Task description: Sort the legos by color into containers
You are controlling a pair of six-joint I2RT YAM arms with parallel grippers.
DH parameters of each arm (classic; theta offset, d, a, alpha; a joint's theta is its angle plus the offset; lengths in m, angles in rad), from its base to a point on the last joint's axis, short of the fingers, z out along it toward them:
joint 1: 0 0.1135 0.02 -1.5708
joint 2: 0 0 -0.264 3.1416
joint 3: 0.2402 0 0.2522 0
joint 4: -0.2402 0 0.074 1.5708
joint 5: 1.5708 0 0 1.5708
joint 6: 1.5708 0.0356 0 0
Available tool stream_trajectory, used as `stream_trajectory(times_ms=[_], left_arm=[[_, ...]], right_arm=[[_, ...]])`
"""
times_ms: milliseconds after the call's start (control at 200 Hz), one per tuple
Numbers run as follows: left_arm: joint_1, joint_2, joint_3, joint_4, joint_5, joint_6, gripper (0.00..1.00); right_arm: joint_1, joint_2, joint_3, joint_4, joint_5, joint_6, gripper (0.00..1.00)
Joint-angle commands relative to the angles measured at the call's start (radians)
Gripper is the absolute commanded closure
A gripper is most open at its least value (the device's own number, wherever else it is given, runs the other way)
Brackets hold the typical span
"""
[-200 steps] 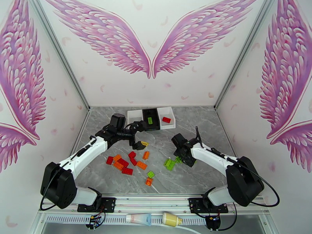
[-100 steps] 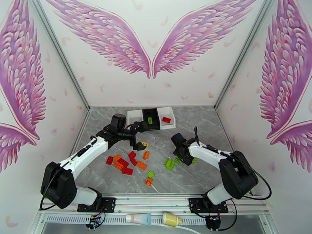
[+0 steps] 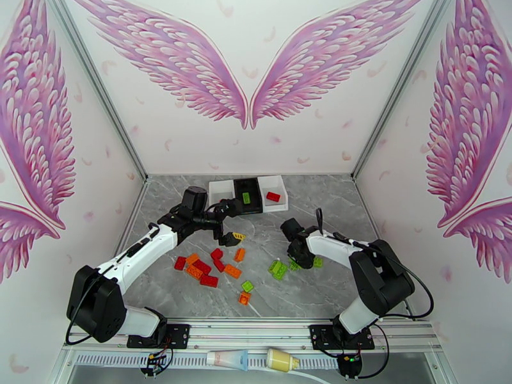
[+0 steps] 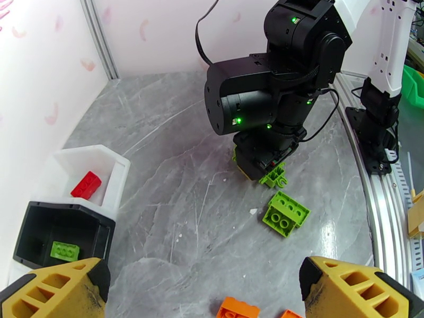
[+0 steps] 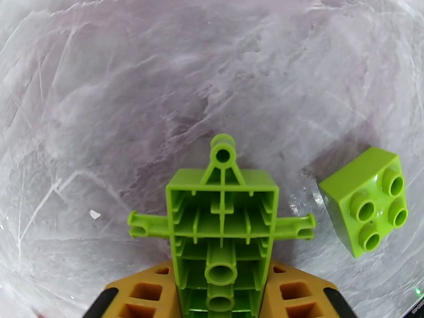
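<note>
**Bench:** Which lego are you on?

**Me:** The green pronged lego (image 5: 222,229). Its hollow underside faces the right wrist camera. It sits at or just off the grey tabletop (image 5: 159,75), right of centre; I can't tell which. My right gripper (image 5: 222,287) is clamped on its two sides. A green four-stud brick (image 5: 365,205) lies just beside it, not touching.

**Bench:** Step, and next?

**Me:** I read this as the grasp on a green piece, lift not yet made. Next I'd raise it and carry it to the black middle box (image 3: 255,187), where a green brick (image 3: 246,198) sits. The red brick (image 3: 273,196) is in the white box (image 3: 280,184) alongside. My left gripper (image 3: 230,222) hangs near that row, jaws wide and holding nothing, so I'd mind the crossing.
</note>
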State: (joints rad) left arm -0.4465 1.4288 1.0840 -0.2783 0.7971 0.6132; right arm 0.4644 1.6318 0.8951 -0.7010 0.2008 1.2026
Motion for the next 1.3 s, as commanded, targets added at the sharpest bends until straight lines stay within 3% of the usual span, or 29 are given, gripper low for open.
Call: stream_trajectory(times_ms=[0, 350, 545, 740, 910, 1294], left_arm=[[0.023, -0.021, -0.016, 0.015, 0.035, -0.005, 0.01], [0.152, -0.111, -0.119, 0.115, 0.037, -0.116, 0.01], [0.222, -0.177, -0.187, 0.151, 0.012, -0.154, 0.01], [0.271, -0.204, -0.292, 0.335, -0.006, -0.277, 0.01], [0.295, -0.217, -0.292, 0.263, -0.015, -0.227, 0.01], [0.335, -0.245, -0.302, 0.164, -0.005, -0.161, 0.01]], right_arm=[[0.004, -0.007, 0.068, -0.046, 0.018, -0.024, 0.71], [0.093, 0.110, 0.424, -0.059, 0.070, -0.334, 0.66], [0.110, 0.249, 0.628, 0.068, 0.047, -0.515, 0.67], [0.117, 0.395, 0.807, 0.179, 0.064, -0.649, 0.68], [0.118, 0.506, 0.904, 0.304, 0.037, -0.768, 0.67], [0.117, 0.718, 1.140, 0.354, 0.063, -0.858, 0.66]])
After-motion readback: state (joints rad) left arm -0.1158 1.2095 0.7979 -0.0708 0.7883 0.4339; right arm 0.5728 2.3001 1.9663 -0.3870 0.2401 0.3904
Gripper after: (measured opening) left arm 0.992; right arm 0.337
